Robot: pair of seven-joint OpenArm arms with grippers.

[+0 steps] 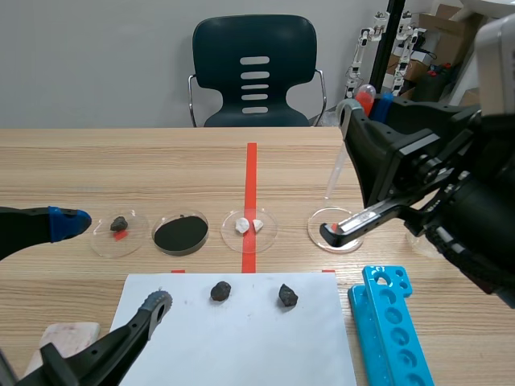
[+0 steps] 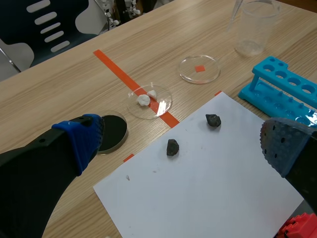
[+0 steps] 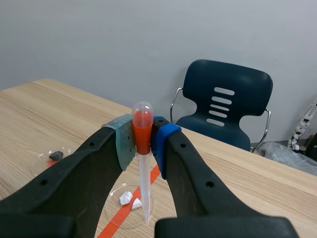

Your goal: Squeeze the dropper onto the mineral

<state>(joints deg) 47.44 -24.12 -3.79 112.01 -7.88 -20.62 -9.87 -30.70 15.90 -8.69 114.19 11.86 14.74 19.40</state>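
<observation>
A: Left wrist cam, what have you got?
B: My left gripper [image 2: 183, 141] is wide open over the white sheet [image 2: 213, 188]. I see the near rock [image 2: 172, 147] and the far rock [image 2: 213, 120], both on the paper.
A: Dishes?
B: Black-powder dish [image 2: 111, 133] is by my blue pad [image 2: 81, 138]. Dish of white chunks [image 2: 148, 100] sits on the tape line. Red-square dish [image 2: 199, 69] is further out.
A: Rack?
B: Blue rack [image 2: 282, 89] is beside the sheet, clear beaker [image 2: 255, 29] past it.

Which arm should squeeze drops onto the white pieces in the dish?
Right. The right gripper is shut on the dropper, tip pointing down; the left gripper is open and holds nothing.
</observation>
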